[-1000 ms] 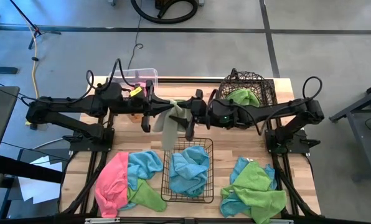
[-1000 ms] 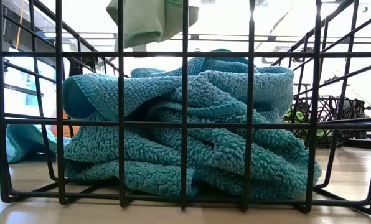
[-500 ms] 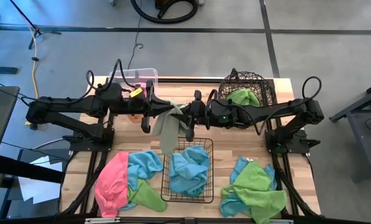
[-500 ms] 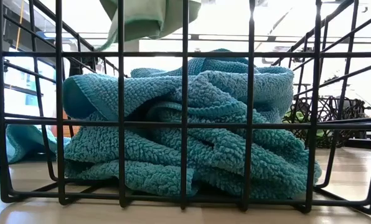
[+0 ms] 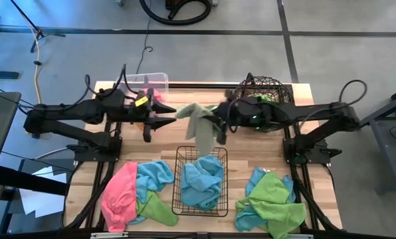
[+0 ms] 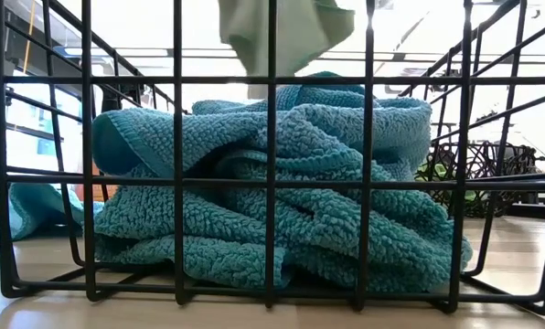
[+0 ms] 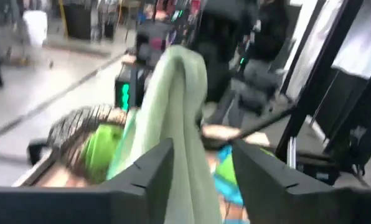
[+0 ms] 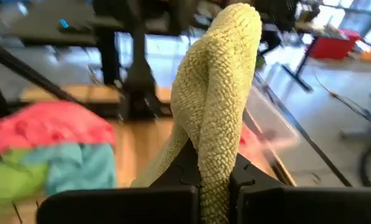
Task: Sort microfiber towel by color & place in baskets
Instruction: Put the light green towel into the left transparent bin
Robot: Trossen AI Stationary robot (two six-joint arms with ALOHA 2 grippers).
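Above table centre, high view: pale green towel (image 5: 199, 119) hangs from right gripper (image 5: 218, 123), clamped on its top edge, cloth drooping toward black grid basket (image 5: 181, 199). Left gripper (image 5: 159, 114) just beside, fingers spread, holding nothing. Round wire basket (image 5: 284, 93) w/ 1 green towel (image 5: 256, 103) sits behind right arm; clear tub (image 5: 151, 79) behind left arm. Best bet: carry cloth over round basket rim, high enough that tail clears wires, drop only when bulk is inside.

Low view: blue towel (image 6: 272, 183) fills grid basket; pale cloth dangles above it. Risk: tail dragging into wrong basket.

Left wrist view: open fingers (image 7: 154, 165) frame hanging cloth, no contact evident.

Right wrist view: fingers (image 8: 188, 162) pinched tight on cloth fold. Pink towel (image 8: 48, 124) over blue and green ones on table beyond.

High view again: 2 unsorted heaps at front, pink/blue/green pile (image 5: 135, 192) left, green/blue pile (image 5: 271, 202) right. Neither blocks path to round basket.
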